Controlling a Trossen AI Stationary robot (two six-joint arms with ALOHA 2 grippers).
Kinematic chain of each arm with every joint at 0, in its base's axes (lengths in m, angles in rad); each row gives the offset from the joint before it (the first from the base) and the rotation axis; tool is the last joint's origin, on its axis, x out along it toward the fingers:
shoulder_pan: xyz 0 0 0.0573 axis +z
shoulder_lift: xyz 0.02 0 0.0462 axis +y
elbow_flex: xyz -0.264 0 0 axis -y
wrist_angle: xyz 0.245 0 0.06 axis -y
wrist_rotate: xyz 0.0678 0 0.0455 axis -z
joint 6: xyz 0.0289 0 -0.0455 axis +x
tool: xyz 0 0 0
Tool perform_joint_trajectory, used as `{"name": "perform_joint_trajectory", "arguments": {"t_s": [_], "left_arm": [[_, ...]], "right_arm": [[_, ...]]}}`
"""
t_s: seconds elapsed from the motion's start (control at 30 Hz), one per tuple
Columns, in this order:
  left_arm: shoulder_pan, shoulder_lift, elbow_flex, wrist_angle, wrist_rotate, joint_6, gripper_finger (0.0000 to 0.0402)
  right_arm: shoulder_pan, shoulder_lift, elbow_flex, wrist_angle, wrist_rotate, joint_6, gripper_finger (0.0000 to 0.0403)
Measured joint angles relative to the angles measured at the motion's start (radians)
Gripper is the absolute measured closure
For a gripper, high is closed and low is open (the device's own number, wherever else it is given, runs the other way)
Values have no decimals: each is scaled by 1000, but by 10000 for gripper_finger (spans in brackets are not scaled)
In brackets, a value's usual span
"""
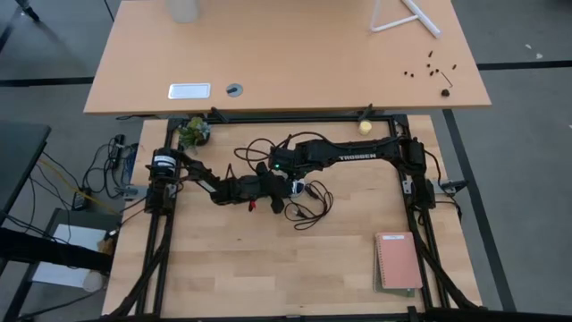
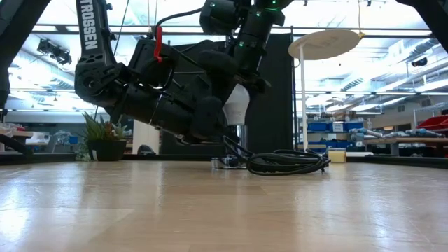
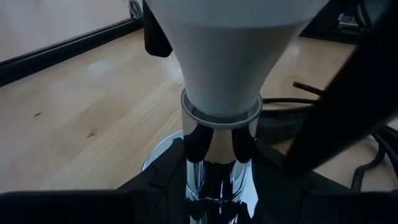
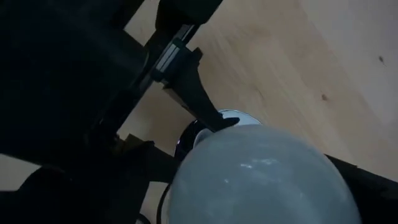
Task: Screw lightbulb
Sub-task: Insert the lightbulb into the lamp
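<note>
The white lightbulb (image 3: 221, 68) stands upright with its base in a chrome socket (image 3: 214, 180) near the table's middle (image 1: 299, 188). My left gripper (image 3: 221, 146) reaches in from the table's left and is shut on the socket, just under the bulb. My right gripper (image 2: 245, 73) points steeply down over the bulb (image 2: 236, 105) and is open. One finger (image 4: 199, 93) stands on each side of the bulb's round top (image 4: 261, 174). The socket's black cord (image 2: 287, 162) lies coiled on the table beside it. My left gripper pinches the socket's chrome neck (image 3: 217, 158) between its two fingers (image 3: 196, 143), right below the bulb's collar. The fingers come nearly level from the table's left, across the upright socket. The socket's round foot (image 3: 155, 162) is low at the tabletop. My right gripper: I cannot tell whether its fingers touch the bulb's wide part.
A small potted plant (image 1: 192, 132) and a yellowish block (image 1: 365, 127) sit at the far rail. A pink notebook (image 1: 398, 261) lies near the front right. A second table (image 1: 286, 54) stands beyond. Bare wood spreads toward the near edge (image 1: 268, 277).
</note>
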Motion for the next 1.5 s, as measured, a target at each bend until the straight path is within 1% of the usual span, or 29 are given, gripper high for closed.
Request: {"name": "perform_joint_trajectory", "arguments": {"t_s": [0.13, 0.37, 0.67, 0.8, 0.9, 1.03, 1.13, 1.23, 1.33, 1.5], "left_arm": [[0, 0, 0, -2, 1, 1, 247], [0, 0, 0, -3, 3, 2, 246], [0, 0, 0, -3, 3, 25, 244], [0, 0, 0, -4, 3, 31, 243], [0, 0, 0, -10, 3, 40, 243], [0, 0, -1, -22, 3, 50, 243], [0, 1, -1, -33, 12, 56, 243], [0, 1, -1, -37, 48, 63, 241], [0, 1, -1, -40, 64, 79, 225], [9, 1, -1, -35, 62, 82, 170]], "right_arm": [[-1, 0, 1, -12, 0, -29, 25], [-1, -2, 3, -41, -2, -81, 25], [-5, -4, 107, -99, 2, -158, 25], [-14, -4, 151, -159, 2, -201, 25], [-17, -4, 190, -206, 0, -294, 25], [-15, -5, 235, -258, -10, -494, 25], [-15, -5, 253, -300, -61, -624, 25], [-15, -6, 263, -348, -79, -696, 25], [-25, -6, 263, -397, -86, -724, 25], [-31, -6, 263, -412, -86, -742, 25]]}}
